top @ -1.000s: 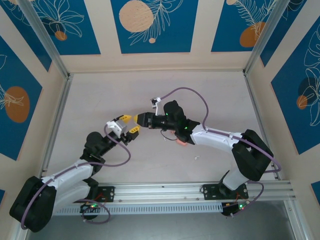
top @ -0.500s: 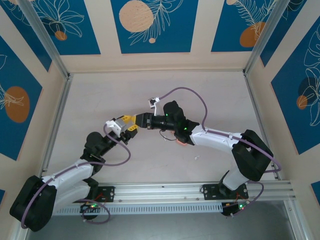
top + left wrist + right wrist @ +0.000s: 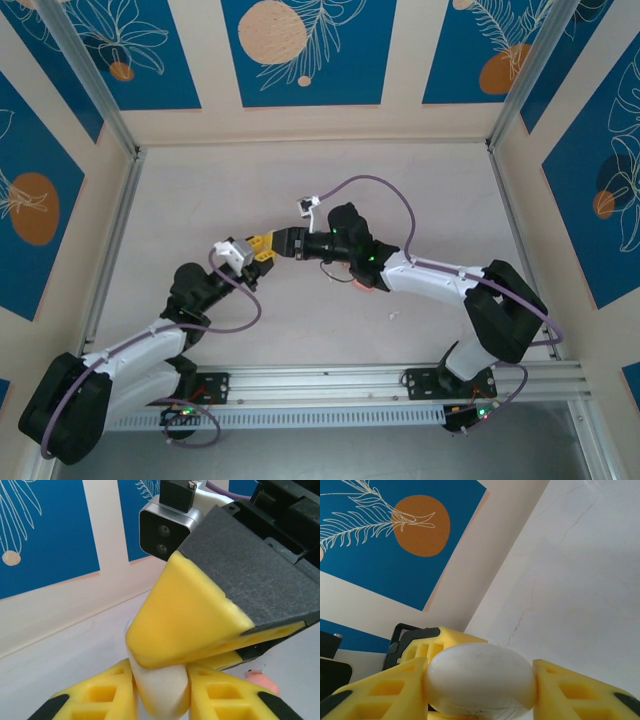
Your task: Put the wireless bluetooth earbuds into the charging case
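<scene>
The left gripper (image 3: pixel 161 700) and right gripper (image 3: pixel 480 686) both clamp one white rounded piece (image 3: pixel 480 670).
A pink object lies at their four o'clock.

A white disc (image 3: pixel 480 672) sits between the two sides of the right tool (image 3: pixel 480 686) and touches both. It also sits between the sides of the left tool (image 3: pixel 160 696). Under the tools is a pale desk (image 3: pixel 300 180). Far behind them are walls with blue panels (image 3: pixel 300 60), white leaves and an orange circle (image 3: pixel 420 525). Nearer than the tools, a grey rail (image 3: pixel 330 385) runs along the desk's edge.
</scene>
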`<act>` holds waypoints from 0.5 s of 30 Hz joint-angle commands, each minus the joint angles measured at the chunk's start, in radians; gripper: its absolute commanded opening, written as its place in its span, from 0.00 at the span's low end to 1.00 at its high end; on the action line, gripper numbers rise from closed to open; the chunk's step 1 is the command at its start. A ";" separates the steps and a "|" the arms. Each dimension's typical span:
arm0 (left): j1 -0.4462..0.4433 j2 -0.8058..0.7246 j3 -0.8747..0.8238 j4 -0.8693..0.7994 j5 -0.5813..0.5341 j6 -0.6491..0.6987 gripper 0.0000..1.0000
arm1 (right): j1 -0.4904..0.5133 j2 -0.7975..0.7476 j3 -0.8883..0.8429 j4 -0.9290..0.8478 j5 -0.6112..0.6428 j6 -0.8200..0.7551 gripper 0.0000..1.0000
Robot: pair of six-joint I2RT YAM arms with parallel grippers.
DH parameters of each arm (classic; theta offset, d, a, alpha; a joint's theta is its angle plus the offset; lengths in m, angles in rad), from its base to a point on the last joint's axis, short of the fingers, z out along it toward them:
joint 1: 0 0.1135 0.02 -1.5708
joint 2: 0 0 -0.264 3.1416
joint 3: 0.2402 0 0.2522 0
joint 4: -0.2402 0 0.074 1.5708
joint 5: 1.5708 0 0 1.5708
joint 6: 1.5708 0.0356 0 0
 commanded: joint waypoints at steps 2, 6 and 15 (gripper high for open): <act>-0.004 -0.010 0.049 -0.076 0.047 0.016 0.24 | 0.011 -0.102 -0.045 0.013 0.035 -0.104 0.62; 0.004 0.003 0.083 -0.127 0.116 0.005 0.24 | -0.001 -0.207 -0.093 -0.038 0.068 -0.274 0.70; 0.009 0.078 0.133 -0.048 0.358 -0.050 0.23 | -0.086 -0.506 -0.240 -0.120 -0.038 -0.699 0.70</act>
